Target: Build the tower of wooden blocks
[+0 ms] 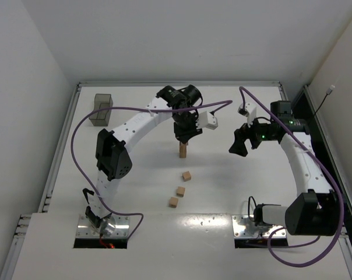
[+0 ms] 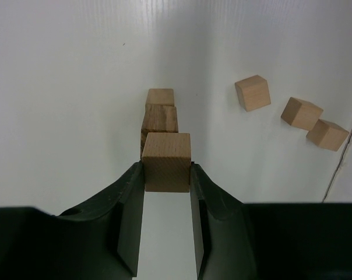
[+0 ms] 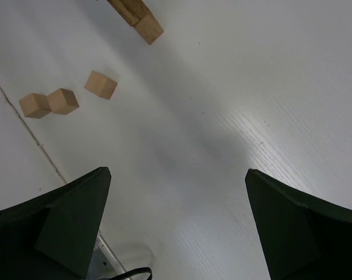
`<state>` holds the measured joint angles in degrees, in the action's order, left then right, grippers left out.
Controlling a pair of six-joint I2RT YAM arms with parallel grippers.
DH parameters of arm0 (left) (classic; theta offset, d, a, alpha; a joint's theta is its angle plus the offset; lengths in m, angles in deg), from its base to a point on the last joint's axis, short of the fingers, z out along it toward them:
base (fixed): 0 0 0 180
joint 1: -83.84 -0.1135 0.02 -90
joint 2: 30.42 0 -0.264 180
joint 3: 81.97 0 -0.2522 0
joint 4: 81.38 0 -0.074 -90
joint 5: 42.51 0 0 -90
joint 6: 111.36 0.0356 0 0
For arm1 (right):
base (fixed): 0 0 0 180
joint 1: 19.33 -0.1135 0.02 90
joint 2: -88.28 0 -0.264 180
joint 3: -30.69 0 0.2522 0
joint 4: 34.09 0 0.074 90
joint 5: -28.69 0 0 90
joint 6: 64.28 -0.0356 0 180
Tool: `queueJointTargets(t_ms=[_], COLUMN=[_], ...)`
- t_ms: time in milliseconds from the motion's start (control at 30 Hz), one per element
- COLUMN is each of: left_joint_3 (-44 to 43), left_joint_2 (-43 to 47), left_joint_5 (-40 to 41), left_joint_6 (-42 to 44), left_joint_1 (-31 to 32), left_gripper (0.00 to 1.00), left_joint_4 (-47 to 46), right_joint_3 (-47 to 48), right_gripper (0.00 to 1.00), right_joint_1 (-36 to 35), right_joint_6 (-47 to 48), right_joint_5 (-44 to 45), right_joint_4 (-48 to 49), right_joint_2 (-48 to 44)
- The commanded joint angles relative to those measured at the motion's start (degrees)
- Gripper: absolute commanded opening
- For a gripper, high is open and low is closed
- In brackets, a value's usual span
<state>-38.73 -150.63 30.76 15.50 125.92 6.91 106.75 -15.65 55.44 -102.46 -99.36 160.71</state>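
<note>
My left gripper (image 1: 185, 133) is shut on a tan wood block (image 2: 166, 157), held between its fingertips directly over the tower (image 1: 182, 151). In the left wrist view my left gripper (image 2: 166, 173) shows the tower (image 2: 159, 116) as two stacked blocks just beneath the held one; I cannot tell whether they touch. Three loose wood blocks lie on the table in a diagonal row (image 1: 187, 175), (image 1: 180, 191), (image 1: 173, 202), and they also show in the left wrist view (image 2: 252, 93). My right gripper (image 1: 239, 143) hovers open and empty to the right of the tower; in its own view (image 3: 177, 170) it holds nothing.
A grey translucent tray (image 1: 100, 109) stands at the far left of the table. The table's near edge seam (image 3: 30, 134) runs close to the loose blocks (image 3: 63, 100). Purple cables loop over both arms.
</note>
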Motion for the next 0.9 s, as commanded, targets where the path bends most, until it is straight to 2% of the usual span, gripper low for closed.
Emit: queueJointTargets(t_ms=[0,867], left_joint_3=[-2.3,-2.3], left_joint_2=[0.2,-0.8], left_joint_5=[-0.1,2.8], left_joint_6=[1.5,3.8], left_joint_1=[0.8,0.8], left_gripper=[0.00,0.00], left_joint_4=[0.1,0.1], right_joint_3=[0.9,0.9], right_gripper=[0.98,0.98], right_joint_1=[0.4,1.4], right_joint_6=[-0.1,-0.6], right_joint_5=[-2.5,-3.6], right_joint_4=[1.2,1.8], right_joint_2=[-0.4,-0.4])
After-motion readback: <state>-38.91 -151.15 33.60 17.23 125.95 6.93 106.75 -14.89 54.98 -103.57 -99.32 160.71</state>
